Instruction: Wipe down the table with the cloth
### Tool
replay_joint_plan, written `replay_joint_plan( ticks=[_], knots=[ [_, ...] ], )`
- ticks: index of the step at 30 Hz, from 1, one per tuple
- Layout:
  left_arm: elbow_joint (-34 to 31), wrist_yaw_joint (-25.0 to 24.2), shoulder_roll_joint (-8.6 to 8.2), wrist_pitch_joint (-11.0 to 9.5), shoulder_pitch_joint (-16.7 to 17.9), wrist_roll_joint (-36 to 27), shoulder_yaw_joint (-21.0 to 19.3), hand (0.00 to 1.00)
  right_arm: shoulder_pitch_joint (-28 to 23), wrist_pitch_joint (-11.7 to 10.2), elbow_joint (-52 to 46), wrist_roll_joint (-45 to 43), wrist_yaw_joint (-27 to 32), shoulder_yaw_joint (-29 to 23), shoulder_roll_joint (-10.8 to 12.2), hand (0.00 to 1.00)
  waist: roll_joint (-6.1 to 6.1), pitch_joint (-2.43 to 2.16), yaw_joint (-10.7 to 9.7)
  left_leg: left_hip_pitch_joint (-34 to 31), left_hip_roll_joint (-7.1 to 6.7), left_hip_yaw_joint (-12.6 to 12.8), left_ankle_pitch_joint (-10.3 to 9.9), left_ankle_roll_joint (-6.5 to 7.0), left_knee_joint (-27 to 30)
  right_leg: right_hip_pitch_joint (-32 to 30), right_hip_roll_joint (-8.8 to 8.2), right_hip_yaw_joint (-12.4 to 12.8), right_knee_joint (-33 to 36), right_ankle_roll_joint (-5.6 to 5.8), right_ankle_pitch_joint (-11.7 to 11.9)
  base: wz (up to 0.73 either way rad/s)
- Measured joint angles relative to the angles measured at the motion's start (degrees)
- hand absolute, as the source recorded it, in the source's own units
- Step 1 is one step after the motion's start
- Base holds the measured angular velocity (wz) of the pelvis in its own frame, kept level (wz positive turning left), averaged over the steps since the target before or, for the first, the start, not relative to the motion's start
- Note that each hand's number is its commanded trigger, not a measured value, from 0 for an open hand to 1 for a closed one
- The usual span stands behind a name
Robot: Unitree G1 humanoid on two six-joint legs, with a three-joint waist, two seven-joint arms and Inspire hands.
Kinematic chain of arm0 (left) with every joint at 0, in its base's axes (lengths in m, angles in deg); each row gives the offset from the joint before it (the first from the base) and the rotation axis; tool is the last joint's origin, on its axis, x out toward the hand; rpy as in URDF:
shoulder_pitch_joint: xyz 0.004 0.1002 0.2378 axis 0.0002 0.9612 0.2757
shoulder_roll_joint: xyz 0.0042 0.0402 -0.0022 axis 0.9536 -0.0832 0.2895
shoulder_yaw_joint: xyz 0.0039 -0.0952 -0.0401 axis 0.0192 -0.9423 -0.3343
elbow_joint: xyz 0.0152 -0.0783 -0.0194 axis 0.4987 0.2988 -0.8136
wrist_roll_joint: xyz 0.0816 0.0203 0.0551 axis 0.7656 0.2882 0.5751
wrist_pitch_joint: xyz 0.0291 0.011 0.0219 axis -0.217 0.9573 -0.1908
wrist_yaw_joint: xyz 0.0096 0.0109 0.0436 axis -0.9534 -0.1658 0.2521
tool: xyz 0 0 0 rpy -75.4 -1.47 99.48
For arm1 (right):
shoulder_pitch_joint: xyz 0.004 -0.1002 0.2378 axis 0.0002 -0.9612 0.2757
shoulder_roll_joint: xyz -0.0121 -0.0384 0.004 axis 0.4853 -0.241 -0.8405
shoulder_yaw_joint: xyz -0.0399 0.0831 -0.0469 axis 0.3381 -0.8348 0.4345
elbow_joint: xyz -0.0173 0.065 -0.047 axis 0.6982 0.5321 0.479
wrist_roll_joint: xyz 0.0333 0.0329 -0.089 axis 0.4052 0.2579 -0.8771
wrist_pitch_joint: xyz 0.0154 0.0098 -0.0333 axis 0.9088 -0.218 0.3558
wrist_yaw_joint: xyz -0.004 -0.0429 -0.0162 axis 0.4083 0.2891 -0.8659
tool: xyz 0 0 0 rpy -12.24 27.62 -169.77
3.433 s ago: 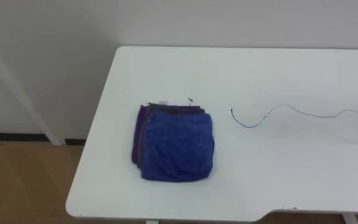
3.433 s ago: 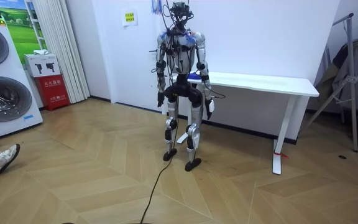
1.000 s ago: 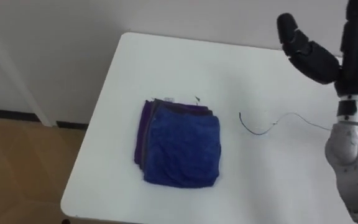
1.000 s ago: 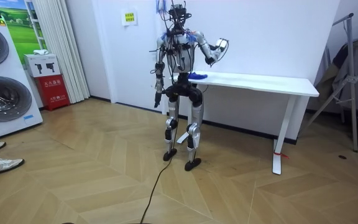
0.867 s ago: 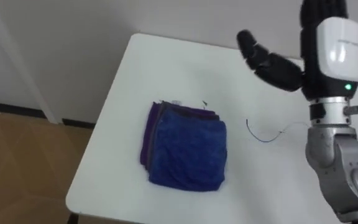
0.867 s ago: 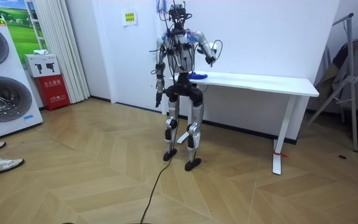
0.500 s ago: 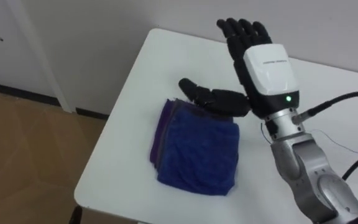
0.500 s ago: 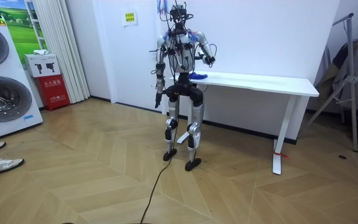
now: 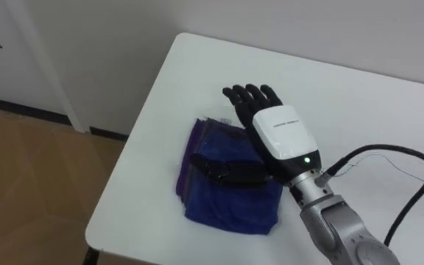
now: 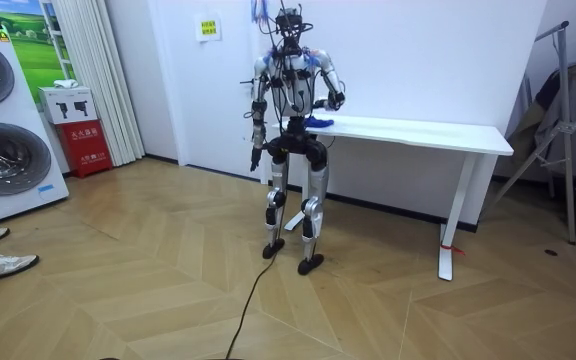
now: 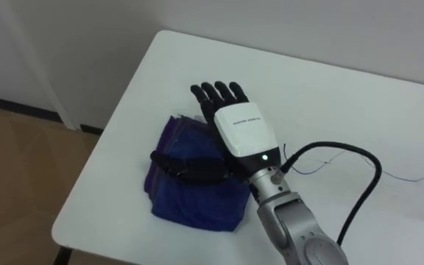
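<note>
A white bench on white legs stands against a plain white wall, over a herringbone wood floor. At the room view's left are stacked washing machines, a small red box and a pale curtain; a grey metal stand is at its right

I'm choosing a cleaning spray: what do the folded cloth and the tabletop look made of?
Folded cloth: soft blue and purple fabric with a fuzzy nap, probably microfibre or terry. Tabletop: smooth, matt white board with a rounded corner, likely laminate or painted.
</note>
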Motion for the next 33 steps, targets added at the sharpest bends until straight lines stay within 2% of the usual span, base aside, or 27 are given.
replay_joint_plan(
  ticks=[2, 6, 10, 14, 22, 26, 27, 28, 33],
  knots=[
    [0.0, 0.1, 0.01, 0.0, 0.2, 0.0, 0.5, 0.00, -1.0, 0.0, 0.0, -0.2, -0.1, 0.0, 0.0, 0.00, 0.36, -0.25, 0.0, 0.2, -0.03, -0.4, 0.0, 0.00, 0.0, 0.2, 0.00, 0.1, 0.1, 0.00, 0.0, 0.07],
    [0.2, 0.1, 0.06, -0.9, 0.7, 0.0, 1.1, 0.00, -2.3, -1.1, 0.0, -1.9, -0.5, 0.0, 0.1, 0.00, 0.96, -0.02, -0.1, 0.8, -0.04, -0.8, 0.0, 0.00, 0.0, 0.9, 0.04, 1.1, -0.1, 0.00, 0.0, 0.00],
    [0.3, 0.0, 0.05, -1.8, 1.0, 0.0, 1.8, 0.00, -3.4, -2.8, 0.0, -3.5, -0.5, -0.1, 0.4, 0.00, 1.10, -0.12, -0.9, 0.5, -0.09, -0.7, 0.0, 0.00, 0.0, 1.0, 0.09, 1.1, -0.8, 0.00, 0.0, 0.02],
    [0.3, -0.4, -0.02, -1.9, 1.0, 0.0, 1.9, 0.00, -5.9, -3.0, 2.9, -3.5, -0.5, 0.0, 0.8, 0.00, 1.20, -0.65, -1.5, 0.6, -0.10, -0.7, 0.0, 0.00, 0.0, 1.2, 0.09, 0.8, -0.7, 0.00, 0.0, 0.03],
    [0.4, -0.8, -0.07, -2.2, 0.7, 0.0, 1.9, 0.00, -7.0, -3.0, 4.5, -3.6, -0.5, -0.1, 1.2, 0.00, 1.09, -0.48, -2.5, -0.1, -0.09, -0.3, 0.0, 0.00, 0.0, 0.9, 0.06, 0.9, -0.8, 0.00, 0.0, 0.00],
    [0.4, -0.9, -0.14, -2.3, 0.6, 0.0, 2.4, 0.00, -7.7, -3.4, 7.6, -4.1, -0.5, 0.0, 2.2, 0.00, 0.50, -0.27, -2.9, -0.2, -0.10, -0.3, 0.0, 0.00, 0.1, 0.9, 0.05, 0.6, -0.8, 0.00, 0.0, 0.01],
    [0.4, -1.0, -0.18, -2.3, 0.6, 0.0, 2.4, 0.00, -7.9, -3.5, 7.8, -4.1, -0.5, 0.0, 2.2, 0.39, 0.45, -0.24, -2.9, -0.3, -0.11, -0.3, 0.0, 0.00, 0.2, 0.8, 0.04, 0.6, -0.8, 0.00, 0.0, 0.00],
    [0.4, -1.3, -0.20, -2.3, 0.6, 0.0, 2.4, 0.00, -8.2, -3.7, 7.8, -4.3, -0.5, -0.1, 2.2, 1.00, 0.35, -0.26, -3.0, -0.5, -0.13, -0.3, 0.0, 0.00, 0.3, 0.7, 0.02, 0.5, -0.8, 0.00, 0.0, 0.00],
    [0.6, -1.3, -0.25, -2.3, 0.6, 0.0, 2.3, 0.00, -8.5, -4.3, 8.9, -4.0, 2.6, -0.2, 2.2, 1.00, 0.57, -0.32, -3.2, -0.4, -0.17, -0.2, 0.0, 0.00, 0.4, 0.8, -0.01, 0.4, -0.9, 0.00, 0.0, 0.00]
  ],
)
